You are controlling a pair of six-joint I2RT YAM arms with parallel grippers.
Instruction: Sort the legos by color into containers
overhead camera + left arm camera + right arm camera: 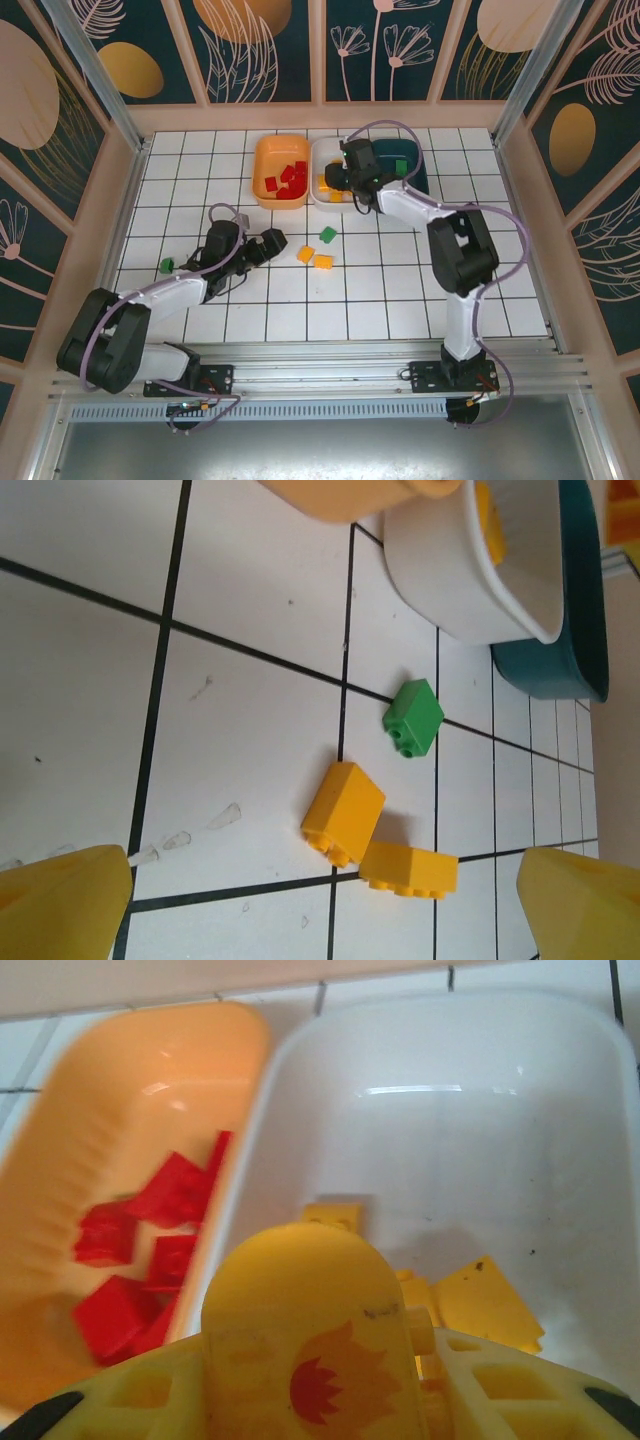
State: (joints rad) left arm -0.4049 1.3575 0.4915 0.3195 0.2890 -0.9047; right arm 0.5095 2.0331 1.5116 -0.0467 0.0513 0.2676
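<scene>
My right gripper (pixel 338 182) hangs over the white container (pixel 322 150), shut on a yellow lego (pixel 305 1310) with a rounded top and a red printed mark. Below it, yellow legos (pixel 487 1303) lie in the white container (pixel 440 1090). Red legos (pixel 150 1250) fill the orange container (pixel 268 152). The dark teal container (pixel 410 160) stands to the right. My left gripper (pixel 272 244) is open, low over the tiles. Ahead of it lie two touching yellow legos (pixel 343 810) (pixel 408 868) and a green lego (pixel 413 717).
Another green lego (pixel 167 265) sits alone on the tiles at the far left, beside my left arm. A raised wooden rim (pixel 320 118) borders the tiled floor behind the containers.
</scene>
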